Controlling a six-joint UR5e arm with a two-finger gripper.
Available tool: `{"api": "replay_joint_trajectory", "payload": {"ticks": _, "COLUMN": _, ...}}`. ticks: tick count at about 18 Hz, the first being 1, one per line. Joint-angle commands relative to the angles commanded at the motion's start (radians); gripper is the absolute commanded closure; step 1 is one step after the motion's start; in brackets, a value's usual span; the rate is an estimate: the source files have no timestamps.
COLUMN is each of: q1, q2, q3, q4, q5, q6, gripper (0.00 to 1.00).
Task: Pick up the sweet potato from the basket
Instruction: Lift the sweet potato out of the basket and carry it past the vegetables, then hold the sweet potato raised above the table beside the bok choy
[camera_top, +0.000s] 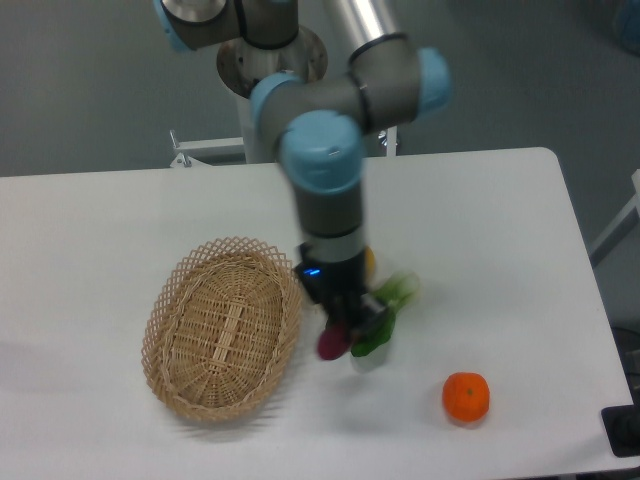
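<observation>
From my seat I see the gripper (345, 325) hanging below the blue-capped wrist, just past the basket's 3 o'clock rim; its jaws are closed on the sweet potato (333, 342), whose magenta end pokes out at the gripper's 7 o'clock — the rest of it is hidden behind the dark fingers; the picture is blurred there, so I cannot tell whether the vegetable is clear of the tabletop. The basket (222, 328) sits on the white table (500, 250) at about 9 o'clock from the gripper, its woven floor bare and its lacy rim close to the sweet potato but apart from it. Just behind the gripper, at its 2 o'clock, the leafy green vegetable (395, 297) shows a pale stalk end and a dark leaf, partly covered by the arm; a sliver of the yellow vegetable (370, 264) peeps out at the gripper's 1 o'clock — most of it hidden. The orange fruit (466, 396) lies well apart at the gripper's 4 o'clock, near the table's front edge.
</observation>
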Motion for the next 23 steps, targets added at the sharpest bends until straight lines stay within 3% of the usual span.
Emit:
{"api": "replay_joint_trajectory", "payload": {"ticks": 7, "q1": 0.149, "q2": 0.018, "q3": 0.012, "q4": -0.054, "q5": -0.026, "q6": 0.235, "gripper": 0.86}}
{"api": "replay_joint_trajectory", "payload": {"ticks": 23, "q1": 0.180, "q2": 0.040, "q3": 0.006, "q4": -0.057, "q5": -0.051, "q6": 0.255, "gripper": 0.86}}
